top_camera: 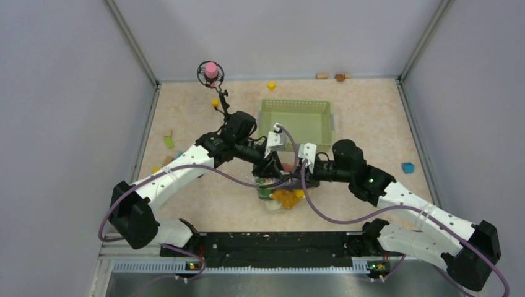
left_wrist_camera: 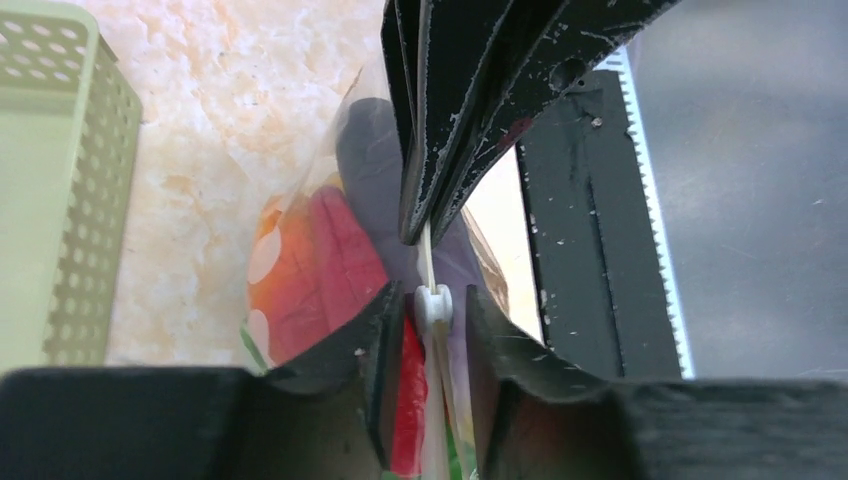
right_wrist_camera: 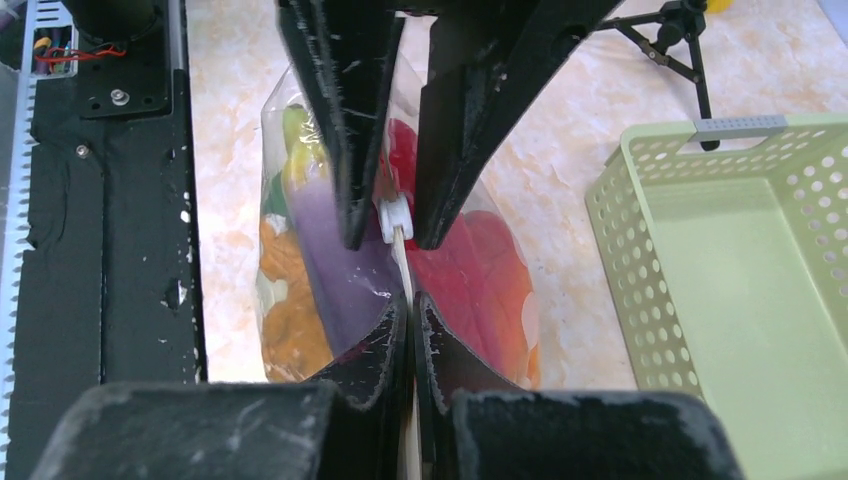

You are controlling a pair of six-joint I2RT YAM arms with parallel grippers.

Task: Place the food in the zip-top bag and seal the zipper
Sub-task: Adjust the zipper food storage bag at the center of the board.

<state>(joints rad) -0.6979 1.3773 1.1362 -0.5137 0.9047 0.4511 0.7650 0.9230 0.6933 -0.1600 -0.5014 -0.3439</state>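
The zip-top bag (right_wrist_camera: 400, 290) with the food (right_wrist_camera: 480, 280) stands near the green mesh basket (right_wrist_camera: 740, 300). The right end effector (right_wrist_camera: 411, 325) is clenched on the zipper (right_wrist_camera: 403, 250); the left end effector (left_wrist_camera: 432, 320) straddles its slider (left_wrist_camera: 433, 305), perhaps gripping.

Clear white-dotted bag (right_wrist_camera: 500, 300) holds red, purple, orange food (right_wrist_camera: 330, 250); green basket (right_wrist_camera: 700, 290).

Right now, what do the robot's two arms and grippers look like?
Both arms have white shells with black joints. A purple cable loops along the left arm and the right arm. Each ends in a black gripper with scuffed, whitish-speckled fingers. Small green lights glow at both bases.
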